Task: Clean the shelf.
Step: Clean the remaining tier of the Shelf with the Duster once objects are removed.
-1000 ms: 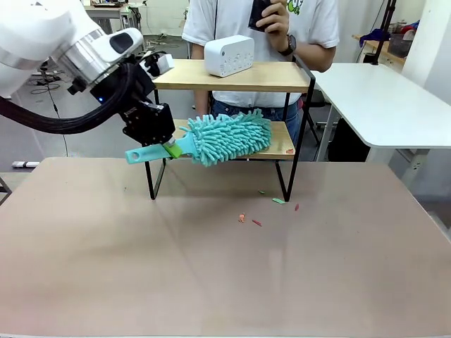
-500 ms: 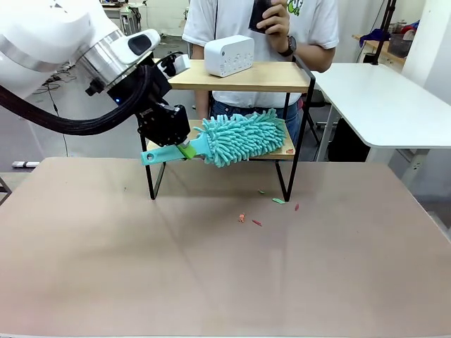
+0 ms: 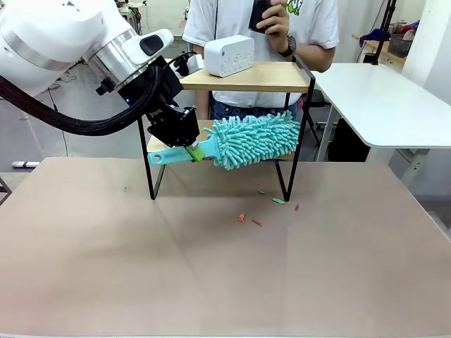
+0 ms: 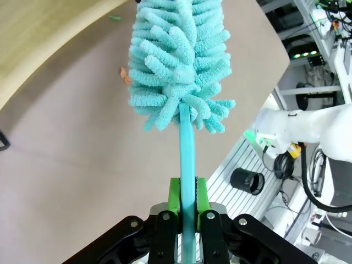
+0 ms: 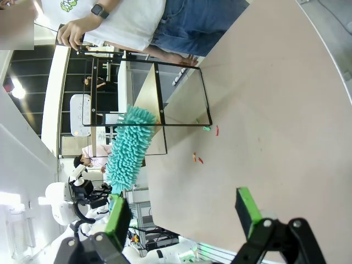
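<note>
**On the lower board (image 3: pixel 155 144): sweep flat**

The shelf (image 3: pixel 278 76) stands in the upper middle of the front view. The left hand (image 3: pixel 194 150) is clamped on the handle of the teal duster (image 3: pixel 257 139), whose head lies on that board. It is better to hold the head flat and push toward the right end, so that bits drop to the counter (image 3: pixel 211 282). The right hand (image 5: pixel 181 212) is apart and empty.

Teal duster (image 3: pixel 257 139), light wood shelf (image 3: pixel 271 76) black frame, white box (image 3: pixel 229 55), tan table (image 3: pixel 211 274)
</note>
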`<state>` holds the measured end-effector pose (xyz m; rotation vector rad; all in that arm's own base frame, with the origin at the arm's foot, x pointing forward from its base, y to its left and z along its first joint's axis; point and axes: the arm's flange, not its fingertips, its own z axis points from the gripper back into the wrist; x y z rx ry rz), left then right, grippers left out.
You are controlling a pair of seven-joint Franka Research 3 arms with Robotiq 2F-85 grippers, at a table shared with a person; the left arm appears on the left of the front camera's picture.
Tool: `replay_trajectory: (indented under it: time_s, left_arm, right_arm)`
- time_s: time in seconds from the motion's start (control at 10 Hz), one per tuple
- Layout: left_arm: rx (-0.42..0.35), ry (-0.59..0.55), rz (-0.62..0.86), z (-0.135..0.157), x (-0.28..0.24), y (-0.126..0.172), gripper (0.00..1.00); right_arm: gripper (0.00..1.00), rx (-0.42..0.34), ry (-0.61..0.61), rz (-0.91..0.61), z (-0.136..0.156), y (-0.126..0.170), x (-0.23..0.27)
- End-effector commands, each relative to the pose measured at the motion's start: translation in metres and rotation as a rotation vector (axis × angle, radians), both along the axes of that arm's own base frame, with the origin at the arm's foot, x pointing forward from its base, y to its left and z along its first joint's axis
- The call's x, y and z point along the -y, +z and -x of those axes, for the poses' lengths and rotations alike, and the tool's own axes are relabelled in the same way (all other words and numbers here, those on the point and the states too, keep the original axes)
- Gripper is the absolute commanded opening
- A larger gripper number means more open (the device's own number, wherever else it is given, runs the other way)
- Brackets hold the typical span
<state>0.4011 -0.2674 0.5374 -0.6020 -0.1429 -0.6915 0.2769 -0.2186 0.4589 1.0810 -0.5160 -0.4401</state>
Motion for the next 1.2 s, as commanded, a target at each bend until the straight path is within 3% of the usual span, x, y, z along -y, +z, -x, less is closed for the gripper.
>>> replay_trajectory:
  time_s: [0.0,0.5,0.9,1.1]
  left_arm:
    - [0.006,-0.082,-0.037,0.002,-0.003,0.003,0.12]
    - [0.001,-0.297,-0.124,0.032,-0.044,0.011,0.12]
    - [0.001,-0.233,-0.059,0.043,-0.082,0.019,0.12]
    - [-0.018,-0.200,0.008,0.079,-0.163,0.047,0.12]
  right_arm:
    - [1.00,0.037,0.000,-0.001,-0.003,0.001,0.000]
    - [1.00,0.037,0.000,-0.001,-0.003,0.001,0.000]
    - [1.00,0.037,0.000,-0.001,-0.003,0.001,0.000]
    - [1.00,0.037,0.000,-0.001,-0.003,0.001,0.000]
